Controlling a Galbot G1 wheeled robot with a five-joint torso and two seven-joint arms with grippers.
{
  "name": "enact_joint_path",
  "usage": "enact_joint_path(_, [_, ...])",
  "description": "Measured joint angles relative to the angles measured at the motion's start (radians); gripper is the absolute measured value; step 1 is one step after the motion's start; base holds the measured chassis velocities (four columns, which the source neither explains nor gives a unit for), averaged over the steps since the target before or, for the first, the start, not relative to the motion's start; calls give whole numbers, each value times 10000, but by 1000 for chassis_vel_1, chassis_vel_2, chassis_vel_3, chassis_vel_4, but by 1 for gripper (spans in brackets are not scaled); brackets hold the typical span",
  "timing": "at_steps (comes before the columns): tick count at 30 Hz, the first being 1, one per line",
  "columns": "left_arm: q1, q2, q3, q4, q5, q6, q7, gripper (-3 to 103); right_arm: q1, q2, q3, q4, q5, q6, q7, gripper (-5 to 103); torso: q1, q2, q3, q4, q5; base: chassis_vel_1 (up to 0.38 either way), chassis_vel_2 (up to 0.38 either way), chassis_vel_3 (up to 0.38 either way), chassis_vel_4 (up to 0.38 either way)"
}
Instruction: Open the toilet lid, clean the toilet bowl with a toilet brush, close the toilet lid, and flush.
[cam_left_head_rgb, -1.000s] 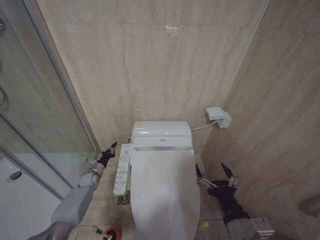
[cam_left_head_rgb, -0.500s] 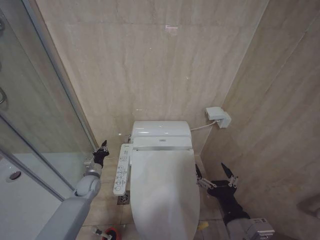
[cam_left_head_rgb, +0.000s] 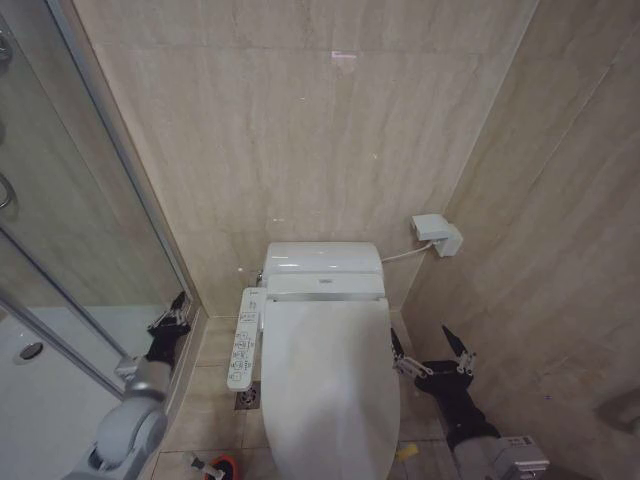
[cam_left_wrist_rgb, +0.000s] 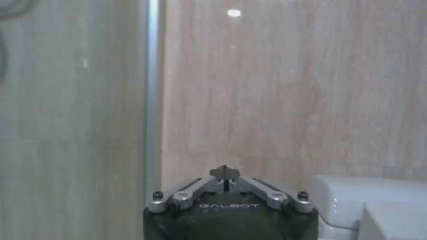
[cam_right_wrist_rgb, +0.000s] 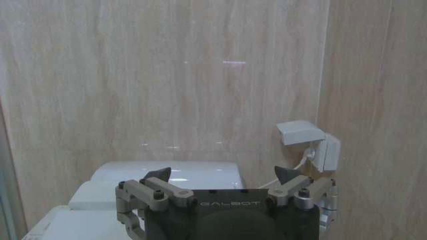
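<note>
1 toilet lid (cam_left_head_rgb: 325, 385) lies shut over the bowl, filling the lower middle of the head view. 2 grippers flank it. The right gripper (cam_left_head_rgb: 432, 350), fingers spread wide and holding nothing, hangs just off the lid's rim at 3 o'clock. The left gripper (cam_left_head_rgb: 172, 315), fingertips pressed together and holding nothing, sits well apart at 9 o'clock, by the shower glass (cam_left_head_rgb: 60, 250). 1 control panel (cam_left_head_rgb: 243, 340) lies between them.
</note>
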Motion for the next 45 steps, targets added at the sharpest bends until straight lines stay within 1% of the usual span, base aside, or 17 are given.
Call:
enact_joint_path(1, [0,0,0,0,0,0,0,0,0,0,0,0,0,0,0,100,0,0,0,0,0,0,0,0,0])
enact_joint_path(5, [865,-617,-826,-715,231,-80,183,0,0,0,0,0,0,0,0,100,0,0,0,0,1,0,0,0,0])
enact_joint_path(6, [865,-617,-826,-715,231,-80,183,0,0,0,0,0,0,0,0,100,0,0,0,0,1,0,0,0,0])
enact_joint_path(7, [1080,-770,-990,-910,262,-111,223,0,0,0,0,0,0,0,0,100,0,0,1,3,0,0,0,0,0])
enact_joint_path(9, [1581,-1110,-1277,-1350,326,-146,263,0,0,0,0,1,0,0,0,100,0,0,0,0,2,0,0,0,0])
enact_joint_path(10, [1581,-1110,-1277,-1350,326,-146,263,0,0,0,0,1,0,0,0,100,0,0,0,0,2,0,0,0,0])
enact_joint_path(14, [2649,-1654,-1593,-2278,616,-204,239,0,0,0,-1,0,0,0,0,100,0,0,0,1,2,0,0,0,0])
enact_joint_path(16, [2829,-1727,-1637,-2419,708,-239,239,0,0,-1,2,0,0,0,5,100,0,-1,0,1,2,0,0,0,0])
enact_joint_path(19, [3489,-2077,-1805,-2970,1145,-442,224,0,0,-2,0,0,0,0,0,100,0,0,1,1,2,0,0,0,0])
enact_joint_path(26, [4076,-2323,-2003,-3696,1339,-512,121,0,0,0,0,0,0,0,0,100,1,-1,1,0,3,0,0,0,0])
enact_joint_path(30, [4350,-2444,-1918,-4014,1449,-527,4,0,0,-1,0,1,0,0,0,100,1,-1,1,0,2,0,0,0,0])
enact_joint_path(32, [4528,-2551,-1725,-4223,1674,-528,-224,0,0,0,0,0,0,0,0,100,1,-1,1,-1,1,0,0,0,0])
enact_joint_path(33, [4528,-2551,-1725,-4223,1674,-528,-224,0,0,0,0,0,0,0,0,100,1,-1,1,-1,1,0,0,0,0])
enact_joint_path(35, [4747,-2658,-1472,-4376,2056,-556,-443,0,0,-1,0,0,0,0,0,100,1,-1,1,0,2,0,0,0,0])
enact_joint_path(37, [4935,-2769,-1359,-4408,2476,-711,-482,0,0,0,0,0,0,0,0,100,1,-1,1,1,1,0,0,0,0])
enact_joint_path(41, [5106,-2812,-1418,-4553,2661,-790,-504,0,0,0,0,0,0,0,0,100,1,-1,1,0,1,0,0,0,0])
enact_joint_path(45, [5359,-2744,-1508,-4775,2783,-709,-525,0,0,-1,0,0,0,0,0,100,1,-1,1,0,1,0,0,0,0])
